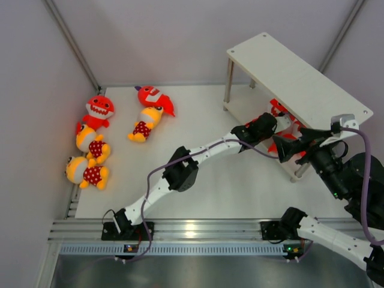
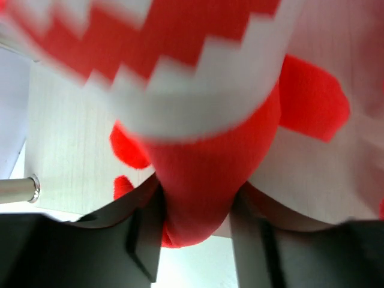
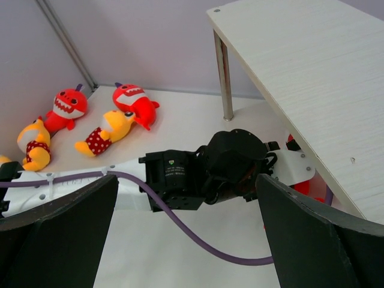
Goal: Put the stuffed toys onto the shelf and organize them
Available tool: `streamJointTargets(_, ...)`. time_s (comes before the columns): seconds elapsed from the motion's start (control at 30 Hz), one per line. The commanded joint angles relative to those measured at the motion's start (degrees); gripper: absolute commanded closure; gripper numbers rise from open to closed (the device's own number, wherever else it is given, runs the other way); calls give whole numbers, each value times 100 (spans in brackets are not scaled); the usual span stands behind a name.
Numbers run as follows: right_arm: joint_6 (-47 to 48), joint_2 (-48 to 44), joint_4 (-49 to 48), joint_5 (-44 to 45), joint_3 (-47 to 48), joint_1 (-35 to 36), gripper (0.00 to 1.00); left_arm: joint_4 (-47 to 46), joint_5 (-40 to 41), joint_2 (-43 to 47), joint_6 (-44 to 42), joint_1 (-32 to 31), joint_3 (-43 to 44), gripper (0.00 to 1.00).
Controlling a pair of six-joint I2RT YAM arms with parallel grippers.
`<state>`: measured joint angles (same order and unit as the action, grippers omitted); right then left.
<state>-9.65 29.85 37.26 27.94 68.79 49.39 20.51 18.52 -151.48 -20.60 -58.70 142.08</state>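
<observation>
left gripper (image 2: 198, 207): jaws opening around a red shark (image 2: 207, 156), one finger (image 2: 141, 237) on each side of its body.
red shark: inside the shelf (image 1: 300, 78), in the lower tier under the top board, at the open front side; its white toothy mouth fills the top of the left wrist view.
right gripper (image 3: 187, 178): jaws released and spread wide with nothing between them; it hovers just beside the shelf's near corner.
left arm (image 1: 180, 171): stretched from its base up to the shelf's lower tier.
loose shark (image 1: 100, 108): on the table (image 1: 204, 186), well apart from the shelf, far to its left.
second loose shark (image 1: 153, 97): left of the shelf, touching a yellow figure (image 1: 147, 123).
other yellow figures: one lower figure (image 1: 91, 143) and a nearest figure (image 1: 87, 173), both far left of the shelf.
</observation>
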Motion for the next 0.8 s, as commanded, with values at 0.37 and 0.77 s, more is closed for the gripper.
streamJointTargets(0.37,-11,30,54,36,178,45,1,-232,-244,487,100,-72,-311,29)
streamJointTargets(0.77,-116,-49,221,194,222,45,1,-109,-130,1577,-532,-221,-1103,16)
